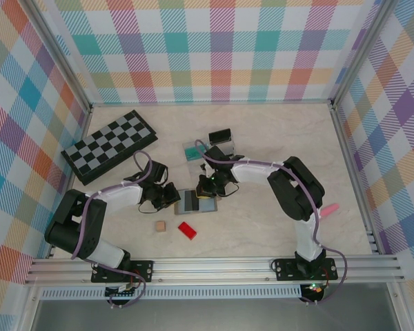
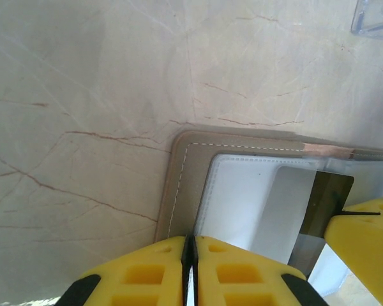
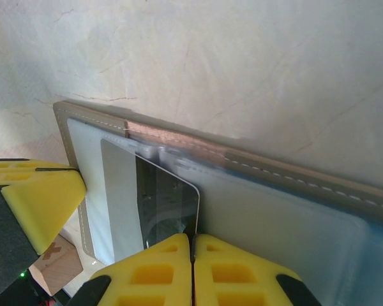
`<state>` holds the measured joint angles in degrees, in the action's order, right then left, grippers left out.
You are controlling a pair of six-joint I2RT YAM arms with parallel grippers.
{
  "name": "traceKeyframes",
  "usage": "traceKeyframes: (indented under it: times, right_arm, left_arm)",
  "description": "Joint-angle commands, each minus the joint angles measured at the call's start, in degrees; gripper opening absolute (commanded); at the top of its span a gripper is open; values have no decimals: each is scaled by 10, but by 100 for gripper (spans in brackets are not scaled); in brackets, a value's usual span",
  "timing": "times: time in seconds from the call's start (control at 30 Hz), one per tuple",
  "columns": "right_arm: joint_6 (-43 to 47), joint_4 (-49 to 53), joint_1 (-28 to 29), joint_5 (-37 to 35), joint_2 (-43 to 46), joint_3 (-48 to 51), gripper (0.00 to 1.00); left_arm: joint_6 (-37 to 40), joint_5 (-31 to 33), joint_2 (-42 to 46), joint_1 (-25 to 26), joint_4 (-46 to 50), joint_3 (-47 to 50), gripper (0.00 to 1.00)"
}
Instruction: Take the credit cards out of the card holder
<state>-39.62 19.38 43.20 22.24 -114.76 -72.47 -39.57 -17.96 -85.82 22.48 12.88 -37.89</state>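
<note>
Card holder (image 1: 190, 201) open flat at centre of table (image 1: 276, 138), between both grippers. Left gripper (image 2: 191, 255) pads slightly apart at holder's left edge; whether pinching it, cannot tell. Right gripper (image 3: 193, 255) clamped on edge of silver-grey card (image 3: 147, 197), which lies over holder panel. Teal card (image 1: 192, 152) and black card (image 1: 221, 135) on table beyond holder

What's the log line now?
left claw: slightly open at grey fabric card holder | right claw: shut on silver-grey dark-striped plastic card
</note>
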Motion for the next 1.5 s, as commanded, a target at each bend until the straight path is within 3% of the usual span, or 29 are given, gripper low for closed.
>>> traceKeyframes:
  times: [0.0,0.23,0.43,0.77,1.23,1.47]
  right_arm:
    - [12,18,-2,-14,12,13,8]
    - [7,15,-2,9,-3,2,20]
    - [-1,20,-2,3,-16,2,22]
    - [-4,19,-2,7,-23,3,25]
    - [-8,-40,-2,71,-29,14,21]
    - [-9,-32,-8,39,-4,27,13]
  left_arm:
    - [10,24,-21,4,51,0,11]
    - [16,0,15,5,66,-26,14]
    - [18,-17,57,17,83,-37,17]
    - [14,-34,-4,47,45,-51,9]
    - [17,39,-66,61,78,-35,4]
    - [26,51,-58,61,99,-53,6]
